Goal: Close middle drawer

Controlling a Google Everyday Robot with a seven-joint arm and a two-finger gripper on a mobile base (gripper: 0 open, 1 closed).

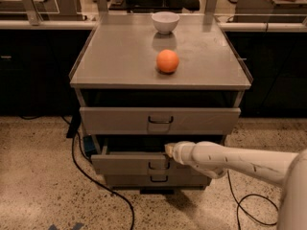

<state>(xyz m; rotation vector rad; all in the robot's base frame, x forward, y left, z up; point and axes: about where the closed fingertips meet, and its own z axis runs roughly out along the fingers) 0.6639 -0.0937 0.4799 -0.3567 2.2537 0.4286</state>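
- Camera view: we see a grey cabinet with three drawers. The middle drawer stands partly pulled out, with a dark gap between its front panel and the top drawer above it.
- The gripper is at the upper edge of the middle drawer's front, just above its small dark handle. It looks to be touching or nearly touching the panel. The pale arm reaches in from the lower right.
- We cannot tell whether the gripper is open or closed, since only a small pale tip shows at the arm's end.
- The bottom drawer sits just under the middle one and looks shut.
- On the tabletop lie an orange near the centre and a white bowl towards the back, well apart from the arm.
- A black cable runs over the floor to the cabinet's left.
- We judge the step in hand to be lining up for the push: contact at the front is made or about to be made, and the drawer is not yet home.
- The next move calls for backing off and lowering the tip to the drawer's front. We would keep the tip on the panel so that it does not slip over the edge into the tray.
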